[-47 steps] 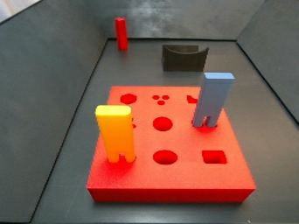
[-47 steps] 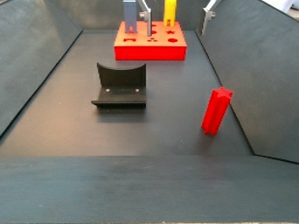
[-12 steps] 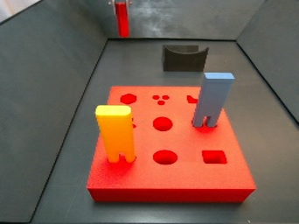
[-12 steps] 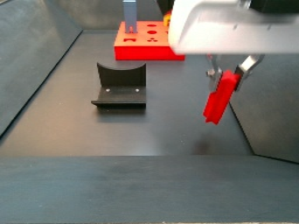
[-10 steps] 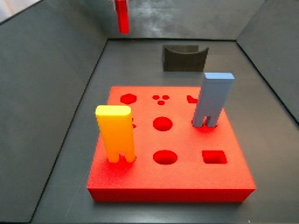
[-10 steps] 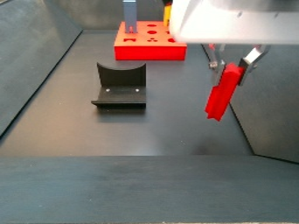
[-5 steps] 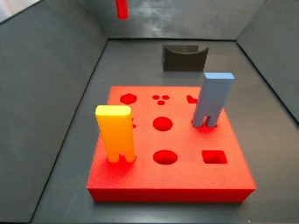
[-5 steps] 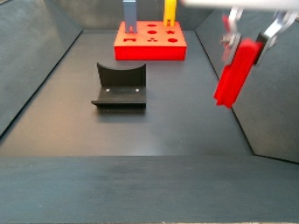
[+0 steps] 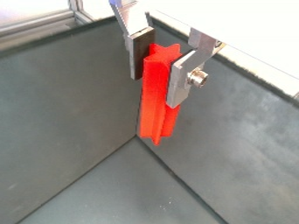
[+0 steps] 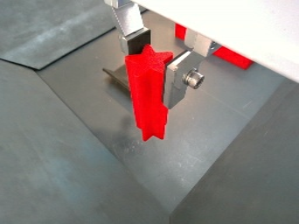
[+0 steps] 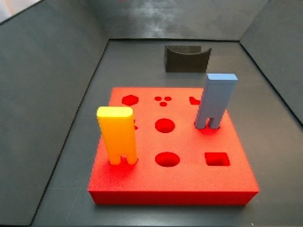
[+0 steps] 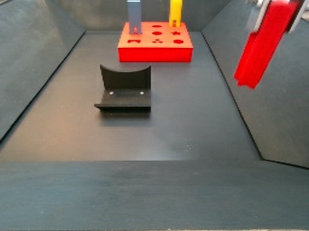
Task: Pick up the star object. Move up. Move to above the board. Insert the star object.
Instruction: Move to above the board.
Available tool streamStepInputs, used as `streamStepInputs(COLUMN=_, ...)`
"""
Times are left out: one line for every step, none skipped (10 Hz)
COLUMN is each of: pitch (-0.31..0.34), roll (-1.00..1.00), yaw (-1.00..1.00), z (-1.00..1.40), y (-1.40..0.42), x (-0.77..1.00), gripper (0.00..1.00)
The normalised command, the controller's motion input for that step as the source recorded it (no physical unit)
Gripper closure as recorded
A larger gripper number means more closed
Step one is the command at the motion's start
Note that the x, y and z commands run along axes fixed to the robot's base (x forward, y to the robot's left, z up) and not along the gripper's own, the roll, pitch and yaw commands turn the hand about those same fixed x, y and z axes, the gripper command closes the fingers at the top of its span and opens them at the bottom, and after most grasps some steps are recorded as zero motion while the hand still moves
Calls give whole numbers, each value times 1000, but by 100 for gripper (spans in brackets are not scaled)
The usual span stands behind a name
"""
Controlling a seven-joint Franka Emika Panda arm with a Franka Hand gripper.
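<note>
High above the floor near the right wall, I see the star object (image 12: 265,45) hanging higher than half a second ago, its top now cut off by the frame edge in a side view, and it has gone entirely from the side view that faces the board (image 11: 173,182). My gripper (image 9: 163,57) has its jaws clenched on the star object's upper part, a silver finger (image 10: 179,77) pressed on each side in both wrist views. On the board, far from the post, stand a yellow-orange peg (image 11: 116,135) and a blue-grey peg (image 11: 217,100), with open holes between them. A dark U-shaped block (image 12: 125,87) sits on the floor between board and post. The post's long axis runs vertically, pointing straight down.
</note>
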Motion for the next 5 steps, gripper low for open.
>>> streamStepInputs(pitch=79, roll=78, yaw=20, z=916, y=30, x=-37, gripper=100)
streamStepInputs(pitch=77, roll=79, yaw=21, z=756, y=15, x=-24, gripper=100)
streamStepInputs(pitch=78, roll=78, yaw=22, z=649, y=6, x=-17, gripper=100)
streamStepInputs(pitch=85, roll=75, yaw=24, z=382, y=-3, x=-7, gripper=100)
streamStepInputs(pitch=87, roll=73, yaw=25, z=275, y=-3, x=-4, gripper=100)
